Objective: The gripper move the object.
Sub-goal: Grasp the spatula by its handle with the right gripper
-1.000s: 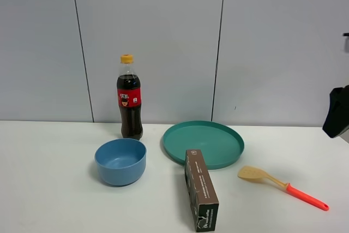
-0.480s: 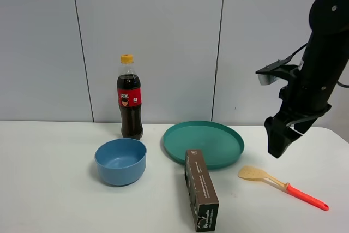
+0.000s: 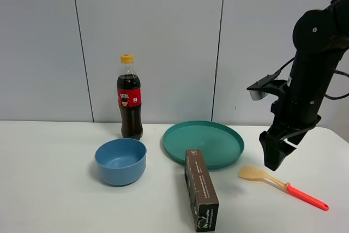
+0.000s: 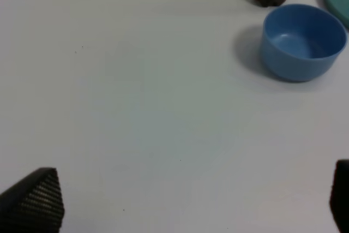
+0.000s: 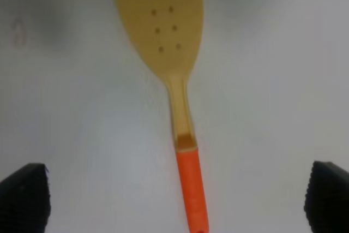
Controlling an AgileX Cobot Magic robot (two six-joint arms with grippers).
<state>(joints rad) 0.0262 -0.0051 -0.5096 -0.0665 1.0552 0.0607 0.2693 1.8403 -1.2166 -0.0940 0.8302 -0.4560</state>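
Note:
The spatula [image 3: 283,185] lies flat on the white table at the right front, its pale yellow slotted head [image 3: 252,173] pointing left and its orange-red handle [image 3: 308,198] pointing right and forward. My right gripper [image 3: 272,159] hangs a little above and just behind the head, pointing down. In the right wrist view the spatula [image 5: 173,69] lies between the two wide-apart fingertips [image 5: 24,192], untouched; the right gripper [image 5: 175,192] is open and empty. My left gripper [image 4: 185,200] is open and empty over bare table; its arm is out of the exterior view.
A dark brown box [image 3: 200,188] lies left of the spatula. A teal plate [image 3: 203,143] sits behind it. A blue bowl [image 3: 120,160] and a cola bottle [image 3: 130,99] stand further left. The bowl also shows in the left wrist view [image 4: 303,42].
The right arm came in from the right edge and moved left and down until its gripper hangs over the spatula head. The spatula and the other objects have not moved.

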